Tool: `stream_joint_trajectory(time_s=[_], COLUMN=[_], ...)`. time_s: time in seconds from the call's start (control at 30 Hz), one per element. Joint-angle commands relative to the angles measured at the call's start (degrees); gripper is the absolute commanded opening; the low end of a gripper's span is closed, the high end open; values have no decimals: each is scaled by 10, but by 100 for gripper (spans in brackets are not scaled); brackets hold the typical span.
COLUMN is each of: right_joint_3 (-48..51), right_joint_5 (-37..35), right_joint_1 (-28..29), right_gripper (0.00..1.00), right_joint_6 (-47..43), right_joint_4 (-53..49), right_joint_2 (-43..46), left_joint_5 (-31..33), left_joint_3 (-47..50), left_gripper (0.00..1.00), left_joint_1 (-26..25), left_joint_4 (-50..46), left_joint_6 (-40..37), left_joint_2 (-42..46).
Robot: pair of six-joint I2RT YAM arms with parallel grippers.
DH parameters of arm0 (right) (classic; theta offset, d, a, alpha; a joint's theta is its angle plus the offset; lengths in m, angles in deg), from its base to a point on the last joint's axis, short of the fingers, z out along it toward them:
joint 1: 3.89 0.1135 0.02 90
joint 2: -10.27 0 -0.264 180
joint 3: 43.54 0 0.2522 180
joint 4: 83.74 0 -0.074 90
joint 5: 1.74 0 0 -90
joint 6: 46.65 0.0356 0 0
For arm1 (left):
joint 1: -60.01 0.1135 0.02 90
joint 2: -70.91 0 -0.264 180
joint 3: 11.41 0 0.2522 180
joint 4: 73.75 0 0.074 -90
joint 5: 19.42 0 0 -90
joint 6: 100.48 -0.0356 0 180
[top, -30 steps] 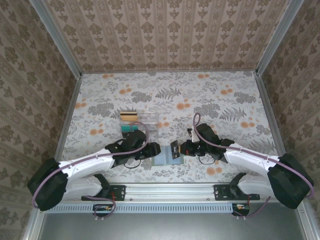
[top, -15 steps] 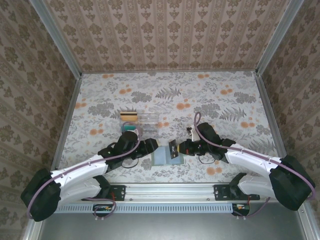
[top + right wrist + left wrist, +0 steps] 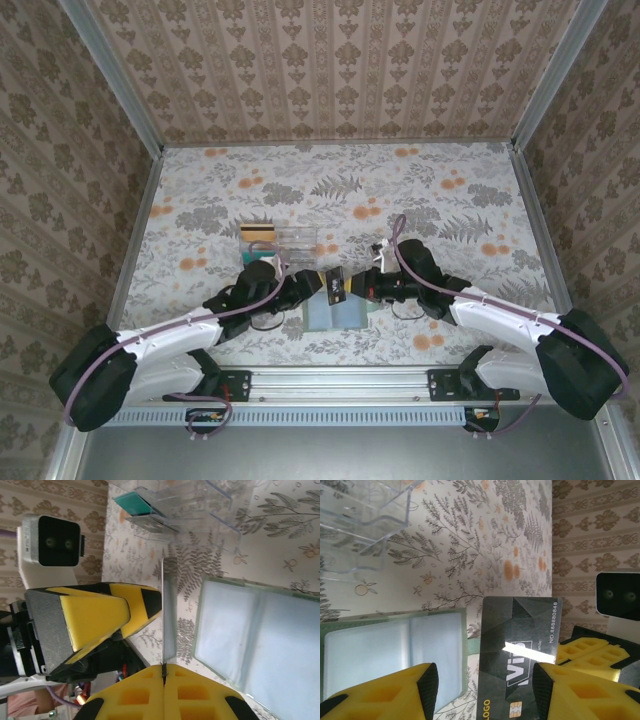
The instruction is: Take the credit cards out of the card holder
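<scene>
The card holder [image 3: 335, 314] lies open and flat on the table, its light-blue panels facing up [image 3: 395, 650] [image 3: 260, 635]. My right gripper [image 3: 352, 287] [image 3: 163, 671] is shut on the bottom edge of a dark credit card [image 3: 333, 284] marked VIP [image 3: 520, 645], which it holds upright above the holder's middle. That card is edge-on in the right wrist view [image 3: 168, 610]. My left gripper [image 3: 312, 285] [image 3: 483, 686] stands open with its yellow fingers [image 3: 385, 695] just short of the card's face, and the card is not between them.
A clear plastic tray [image 3: 290, 240] [image 3: 360, 520] stands just beyond the holder. It holds a teal card [image 3: 262, 257] [image 3: 135, 502] and a gold-and-dark card [image 3: 257, 232]. Patterned walls close in the table on three sides.
My right gripper has raised the dark card and carried it a little left and away. My left arm has reached in toward it, so its fingers are now just short of the card.
</scene>
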Motion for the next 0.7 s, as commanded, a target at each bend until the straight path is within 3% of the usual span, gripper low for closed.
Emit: stream_joint_trajectory(time_s=[0.0,0.3,0.67], right_joint_3=[5,5,5], right_joint_5=[29,47,48], right_joint_1=[-2,-2,-3], right_gripper=[0,0,0], right_joint_6=[27,38,28], right_joint_4=[49,75,71], right_joint_2=[-7,-13,-35], left_joint_5=[-15,-25,-38], left_joint_3=[6,-3,4], left_gripper=[54,49,33], left_joint_1=[4,7,14], left_joint_4=[40,61,99], left_joint_6=[11,14,29], left_joint_2=[-8,-34,-20])
